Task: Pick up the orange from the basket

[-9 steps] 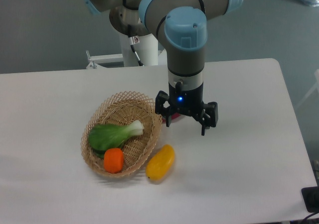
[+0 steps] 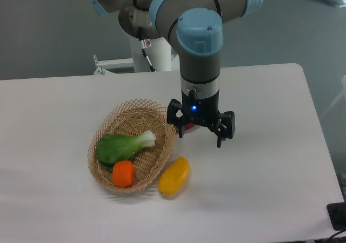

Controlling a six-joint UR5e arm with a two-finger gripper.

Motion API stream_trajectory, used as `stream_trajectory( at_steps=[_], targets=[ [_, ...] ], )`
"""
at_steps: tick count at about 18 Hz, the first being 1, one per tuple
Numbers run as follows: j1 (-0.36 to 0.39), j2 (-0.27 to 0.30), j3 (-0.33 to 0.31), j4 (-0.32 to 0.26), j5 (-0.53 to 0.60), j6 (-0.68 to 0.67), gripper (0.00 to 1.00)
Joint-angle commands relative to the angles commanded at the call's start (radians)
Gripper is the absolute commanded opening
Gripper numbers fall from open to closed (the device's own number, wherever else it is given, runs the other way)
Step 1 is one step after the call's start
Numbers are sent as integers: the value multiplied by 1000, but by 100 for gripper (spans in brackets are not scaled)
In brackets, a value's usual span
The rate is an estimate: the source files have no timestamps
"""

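My gripper point(image 2: 200, 134) holding still, jaws spread, empty; orange point(image 2: 123, 174) sitting untouched in basket point(image 2: 134, 107).

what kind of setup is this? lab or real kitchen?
Likely a lab test bench, not a kitchen: a robot arm mounted at a plain white table, with toy-looking produce, an orange in a wicker basket, and bare grey floor behind.
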Motion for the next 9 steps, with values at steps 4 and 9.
stream_trajectory(
  at_steps=[4, 9],
  targets=[
    [-9, 2, -11, 3, -9, -63, 100],
    [-80, -2, -14, 18, -9, -262, 100]
  ],
)
